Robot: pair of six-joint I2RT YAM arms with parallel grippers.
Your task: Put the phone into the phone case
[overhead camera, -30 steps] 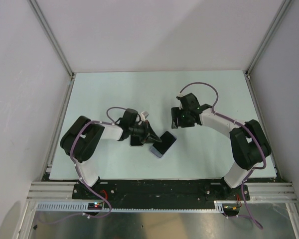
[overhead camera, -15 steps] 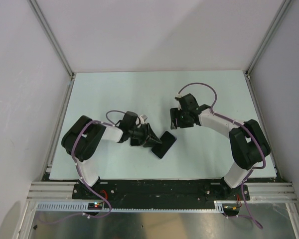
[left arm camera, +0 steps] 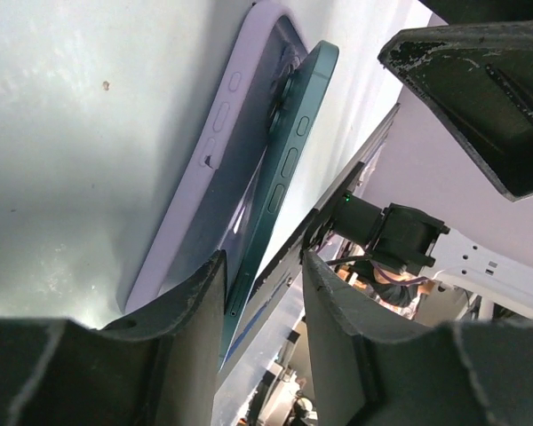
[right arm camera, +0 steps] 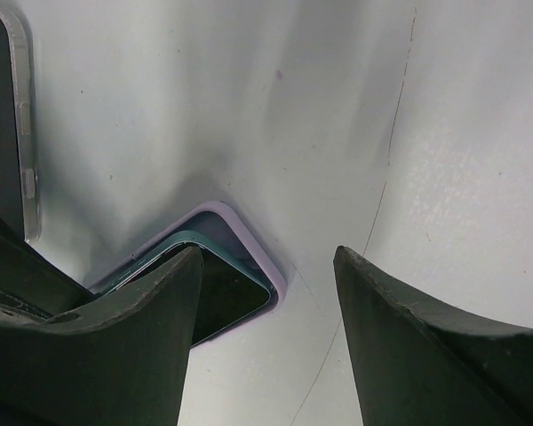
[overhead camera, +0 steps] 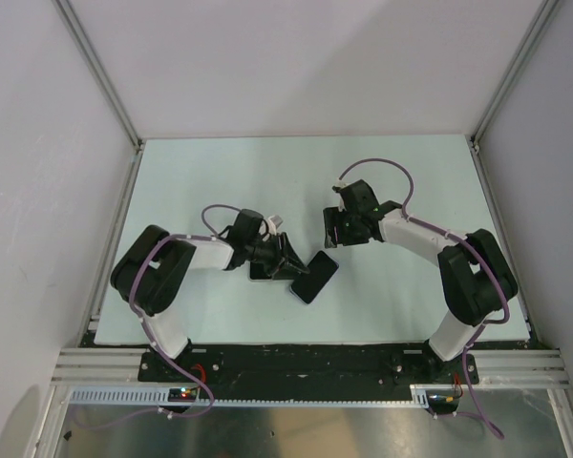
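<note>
- Left wrist view: the phone [left arm camera: 295, 146] is a slim slab with a dark teal edge that carries side buttons. A dark camera bump sits on its underside near the far end. The right wrist view shows its black glass face.
- The phone lies on a pale lavender phone case [left arm camera: 215, 169], which rests flat on the surface [left arm camera: 89, 133]. In the upper middle of the frame, the phone's far end stands up off the case, tilted rather than seated.
- In the right wrist view, the lavender rim wraps closely round the teal edge at one corner.
- The left fingers [left arm camera: 182, 328] stand partway apart, one on each side of the near end of the phone and case. Background shows between the phone's edge and the finger on the right of the frame, so nothing is clamped.
- The right fingers [right arm camera: 409, 346] are wide apart and hold nothing. The phone's corner sits at the lower left, just beside the left-hand finger and partly hidden by it.
- In the top external view, the phone is a dark slanted rectangle just below the middle of the frame. The left fingers are at its left end and the right fingers are above it, apart.
- At the upper left of the right wrist view lies a dark flat thing with a pale translucent rim [right arm camera: 19, 124], apart from the phone. I cannot tell what it is.
</note>
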